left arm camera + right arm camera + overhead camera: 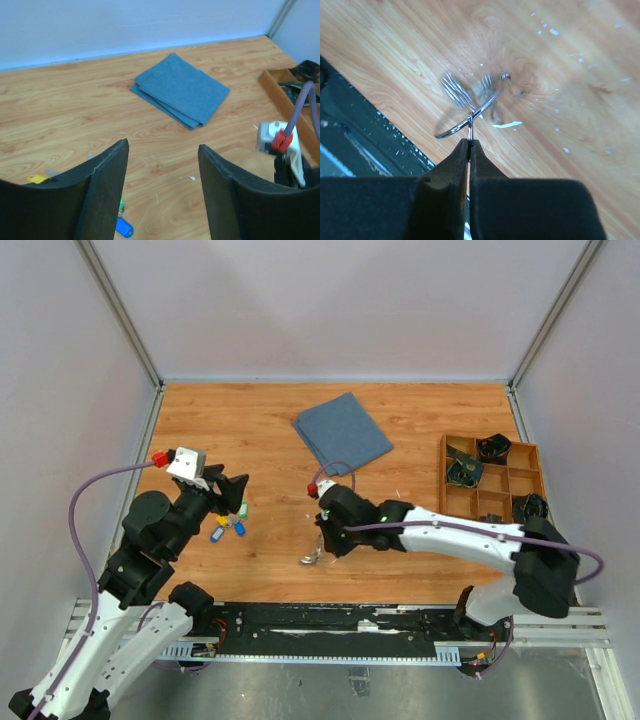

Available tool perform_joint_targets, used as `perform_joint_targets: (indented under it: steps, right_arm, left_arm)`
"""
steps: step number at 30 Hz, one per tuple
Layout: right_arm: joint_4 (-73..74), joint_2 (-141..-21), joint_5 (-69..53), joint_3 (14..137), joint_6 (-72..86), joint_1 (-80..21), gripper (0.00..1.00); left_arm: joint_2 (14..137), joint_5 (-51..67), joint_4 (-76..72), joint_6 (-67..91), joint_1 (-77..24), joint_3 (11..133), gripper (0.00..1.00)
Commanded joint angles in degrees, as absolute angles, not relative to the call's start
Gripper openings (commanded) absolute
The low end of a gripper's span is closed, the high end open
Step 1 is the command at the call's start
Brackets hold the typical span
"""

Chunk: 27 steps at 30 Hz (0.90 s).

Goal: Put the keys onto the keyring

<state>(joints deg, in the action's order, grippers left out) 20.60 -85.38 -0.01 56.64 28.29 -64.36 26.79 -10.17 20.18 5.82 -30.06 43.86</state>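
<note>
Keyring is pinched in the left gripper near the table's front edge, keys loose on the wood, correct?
Wrong arm. The right gripper is shut on the keyring, as the right wrist view shows; the left gripper stands open, holding nothing. Front edge and loose keys are right.

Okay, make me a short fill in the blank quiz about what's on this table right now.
1. The right gripper is shut on the ____.
2. The left gripper, near the keys, is ____.
3. The folded cloth is ____ in colour.
4. The wooden tray sits on the robot's ____ side.
Missing words: keyring, open, blue, right.
</note>
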Motion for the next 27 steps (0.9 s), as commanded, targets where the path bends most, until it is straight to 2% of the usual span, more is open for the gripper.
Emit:
perform_joint_targets:
  steps: [1,3,7,11,18,21,27]
  right_arm:
    - [24.0,-76.4,-9.9,55.5,14.0,-59.2,0.01]
    - [25.7,-72.3,-11.0,55.4,10.3,-57.2,0.01]
    - [29.1,-69.2,-12.4,56.1,9.0,-52.1,0.01]
    - [28.9,-71.9,-17.4,56.5,9.1,-50.4,0.01]
    - [23.4,-78.9,-22.8,60.1,11.6,-51.4,0.01]
    - [19.8,-80.4,-24.6,60.9,13.3,-51.5,0.01]
    - [18.2,-80.7,-24.1,60.2,13.9,-51.9,0.00]
  left_arm:
    - [28.1,0.8,15.2,2.2,-29.7,43.8,0.68]
    - [28.8,3.1,14.2,2.4,-29.7,43.9,0.74]
    - [32.9,-0.2,13.7,6.7,-29.7,43.3,0.75]
    - [39.0,-8.7,16.2,12.7,-29.7,42.8,0.74]
    - [45.0,-16.2,18.4,18.9,-28.6,43.5,0.78]
    - [46.7,-15.7,20.4,20.3,-24.1,44.3,0.79]
    - [51.8,-12.5,23.7,23.9,-7.1,41.9,0.84]
